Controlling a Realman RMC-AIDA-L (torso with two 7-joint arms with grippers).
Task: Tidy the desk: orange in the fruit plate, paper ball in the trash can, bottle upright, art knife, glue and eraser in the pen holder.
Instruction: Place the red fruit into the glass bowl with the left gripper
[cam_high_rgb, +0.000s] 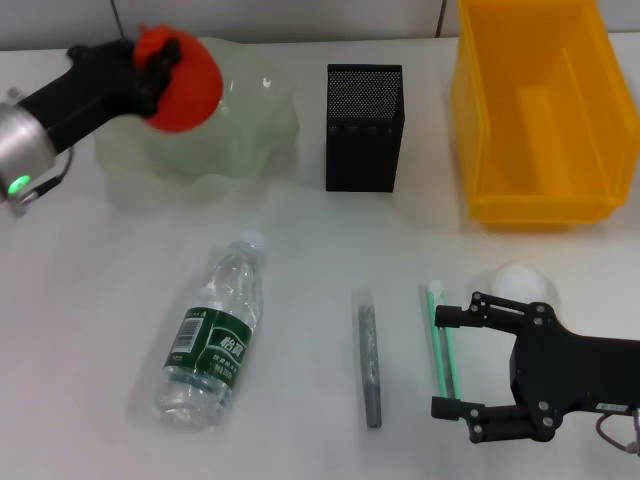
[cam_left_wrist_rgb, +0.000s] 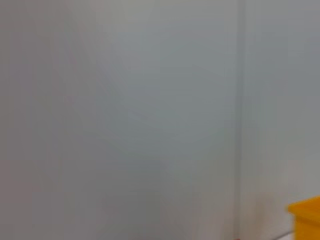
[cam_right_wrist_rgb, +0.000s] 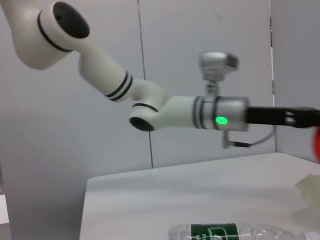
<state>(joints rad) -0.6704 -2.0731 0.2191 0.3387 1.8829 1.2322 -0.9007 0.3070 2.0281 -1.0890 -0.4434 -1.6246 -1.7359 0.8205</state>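
Left gripper (cam_high_rgb: 160, 62) pinches the orange (cam_high_rgb: 185, 85), wrinkled red-orange skin, held over the far-left fruit plate (cam_high_rgb: 250, 120), translucent pale-green glass with a ruffled rim. Right gripper (cam_high_rgb: 452, 362) sits near right, fingers spread wide, touching nothing. Bottle (cam_high_rgb: 213, 335), clear plastic with a green label, lies on its side near left. Black mesh pen holder (cam_high_rgb: 364, 127) stands far centre; yellow plastic trash can (cam_high_rgb: 535, 110) far right. White paper ball (cam_high_rgb: 525, 285) sits just beyond the right gripper. Matte white desk (cam_high_rgb: 300, 260), plain grey wall behind.
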